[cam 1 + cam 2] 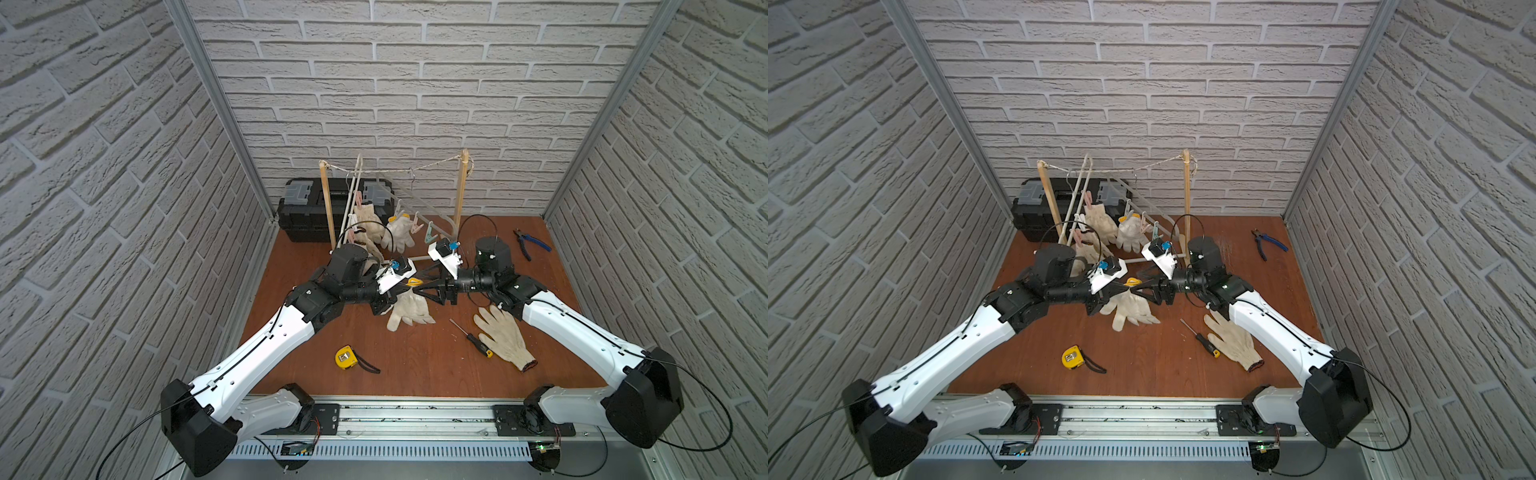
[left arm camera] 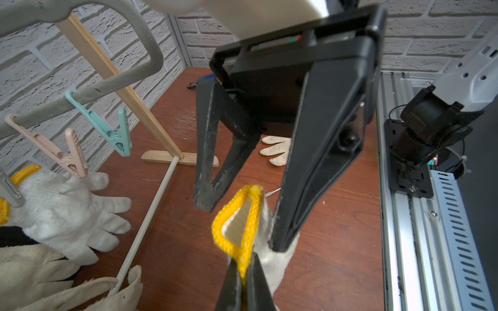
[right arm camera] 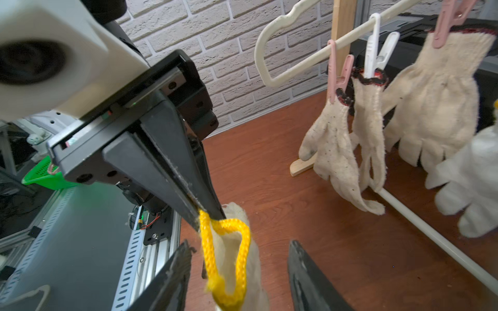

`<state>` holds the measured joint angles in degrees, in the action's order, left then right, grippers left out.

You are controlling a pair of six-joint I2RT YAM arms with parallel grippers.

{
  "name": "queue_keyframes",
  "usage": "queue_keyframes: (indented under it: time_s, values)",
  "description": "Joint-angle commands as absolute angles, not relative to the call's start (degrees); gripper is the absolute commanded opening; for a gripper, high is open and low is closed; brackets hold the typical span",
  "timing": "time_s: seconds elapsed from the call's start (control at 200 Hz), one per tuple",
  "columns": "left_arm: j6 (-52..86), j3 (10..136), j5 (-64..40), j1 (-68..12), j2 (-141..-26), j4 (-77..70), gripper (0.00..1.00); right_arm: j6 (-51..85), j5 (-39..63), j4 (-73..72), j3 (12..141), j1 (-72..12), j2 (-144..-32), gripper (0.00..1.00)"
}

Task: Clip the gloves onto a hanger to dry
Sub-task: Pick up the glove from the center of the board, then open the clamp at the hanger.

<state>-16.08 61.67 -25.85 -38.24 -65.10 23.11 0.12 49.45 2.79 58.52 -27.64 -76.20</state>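
Note:
My left gripper (image 2: 244, 272) is shut on the yellow cuff of an off-white glove (image 1: 409, 309), which hangs over the middle of the table. The cuff loop (image 3: 229, 242) stands open between the fingers of my right gripper (image 3: 239, 246), which is open and touches nothing. A second glove (image 1: 503, 336) with a dark red cuff lies flat near the right arm. Several gloves (image 3: 436, 102) hang clipped on a white hanger (image 3: 296, 64), and a whiter one (image 2: 62, 204) on the grey hanger (image 2: 121, 78). A teal peg (image 2: 116, 129) and a pink peg (image 2: 62, 153) on the grey hanger hold nothing.
Both hangers hang from a string between two wooden posts (image 1: 460, 187) at the back. A black toolbox (image 1: 303, 208) sits behind them on the left. A yellow tape measure (image 1: 345, 357), a screwdriver (image 1: 471, 338) and blue pliers (image 1: 530, 243) lie on the table.

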Motion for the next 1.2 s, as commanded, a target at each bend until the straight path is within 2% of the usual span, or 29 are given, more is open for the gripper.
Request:
queue_keyframes:
  time_s: [0.0,0.08,0.19,0.27,0.435,0.58,0.715,0.86,1.195]
  values:
    - [-16.5,62.4,-25.5,-37.8,-64.7,20.6,0.00,3.2,55.3,-2.0,59.4,-27.9,-76.6,0.41]
    - [-16.0,62.2,-25.0,-37.7,-64.7,20.2,0.00,2.8,54.9,-1.3,59.2,-27.8,-76.5,0.24]
    - [-15.4,61.9,-24.8,-37.5,-64.7,19.5,0.00,2.0,54.6,0.2,59.2,-27.7,-76.1,0.10]
    - [-14.8,61.8,-24.5,-37.4,-65.1,19.1,0.21,1.0,53.1,1.3,58.6,-27.6,-75.2,0.04]
    - [-11.7,63.1,-23.3,-36.1,-67.9,16.3,0.62,-6.2,45.4,12.8,58.1,-26.2,-73.8,0.03]
    - [-9.0,67.3,-17.9,-34.3,-73.7,14.3,0.75,-7.9,41.2,15.5,51.7,-20.1,-71.8,0.03]
    - [-7.0,72.7,-12.4,-32.7,-81.2,12.6,0.82,-7.3,40.4,15.4,48.9,-13.1,-69.4,0.03]
    - [-6.4,74.2,-7.5,-31.9,-86.9,4.9,0.83,-6.4,37.1,17.3,52.4,-7.4,-69.6,0.03]
    - [-7.6,82.7,-5.2,-31.6,-97.4,0.4,0.81,-15.6,31.3,27.7,69.5,-6.6,-78.8,0.03]
